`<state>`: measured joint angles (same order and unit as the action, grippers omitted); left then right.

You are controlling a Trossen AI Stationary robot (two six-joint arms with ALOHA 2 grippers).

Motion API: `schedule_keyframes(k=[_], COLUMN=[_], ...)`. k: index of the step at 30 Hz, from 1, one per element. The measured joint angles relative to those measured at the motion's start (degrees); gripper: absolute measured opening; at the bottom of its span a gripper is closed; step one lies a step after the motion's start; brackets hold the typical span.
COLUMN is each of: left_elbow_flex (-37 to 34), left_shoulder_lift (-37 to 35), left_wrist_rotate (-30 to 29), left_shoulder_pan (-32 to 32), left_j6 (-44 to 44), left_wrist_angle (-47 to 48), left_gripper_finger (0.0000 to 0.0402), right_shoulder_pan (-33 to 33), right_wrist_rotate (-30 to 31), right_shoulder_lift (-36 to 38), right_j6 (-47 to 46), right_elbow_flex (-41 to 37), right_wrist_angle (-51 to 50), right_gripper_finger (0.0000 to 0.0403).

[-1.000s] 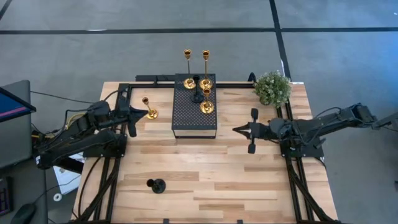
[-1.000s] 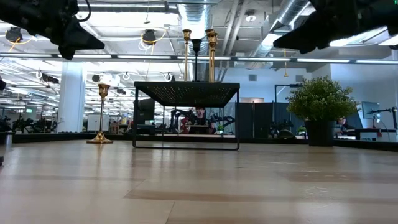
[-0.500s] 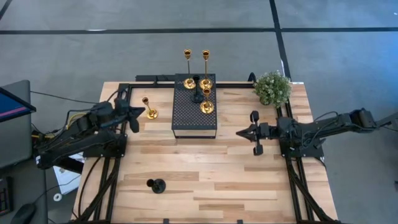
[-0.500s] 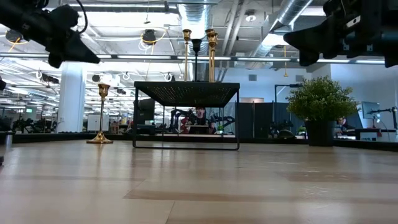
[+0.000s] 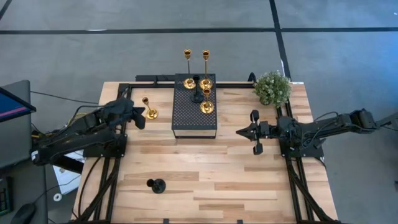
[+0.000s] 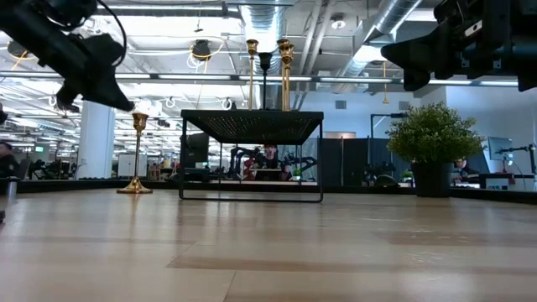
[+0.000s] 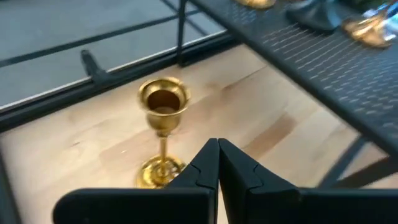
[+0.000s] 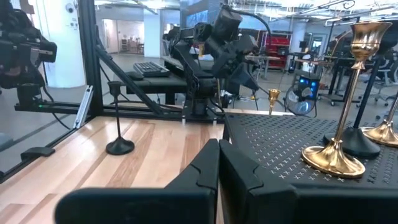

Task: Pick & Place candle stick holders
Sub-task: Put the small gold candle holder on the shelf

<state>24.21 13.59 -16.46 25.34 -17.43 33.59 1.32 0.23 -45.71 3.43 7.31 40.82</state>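
The left tool [image 5: 140, 119], fingers pressed together, hovers beside one gold candlestick [image 5: 149, 109]; three gold [image 5: 206, 99] and one black [image 5: 197, 91] stand on the platform [image 5: 193, 118], another black [image 5: 155, 185] on the bench [image 5: 205, 174].

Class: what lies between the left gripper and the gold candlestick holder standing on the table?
Only bare wood shows in the left wrist view between the left gripper and the gold holder.

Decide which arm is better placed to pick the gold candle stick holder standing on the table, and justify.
Left: its end effector hangs right beside that gold candle stick holder, while the right end effector sits beyond the black platform.
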Motion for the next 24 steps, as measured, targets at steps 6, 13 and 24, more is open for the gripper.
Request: schedule_keyframes(k=[6,13,24], left_elbow_flex=[0.0,0.0,0.0], left_shoulder_lift=[6.3,9.8,11.7], left_wrist_rotate=[-4.6,-4.9,-4.9], left_shoulder_pan=[0.0,0.0,0.0], left_j6=[0.0,-1.0,-1.3], left_wrist_angle=[0.0,0.0,-0.5], left_gripper_finger=[0.0004,0.0005,0.0006], right_shoulder_pan=[0.0,0.0,0.0], right_wrist_rotate=[0.0,0.0,0.0], right_shoulder_lift=[0.0,0.0,0.0], right_j6=[-0.5,-0.5,-0.5], right_elbow_flex=[0.0,0.0,0.0], right_wrist_angle=[-0.1,-0.1,-0.1], right_gripper_finger=[0.0,0.0,0.0])
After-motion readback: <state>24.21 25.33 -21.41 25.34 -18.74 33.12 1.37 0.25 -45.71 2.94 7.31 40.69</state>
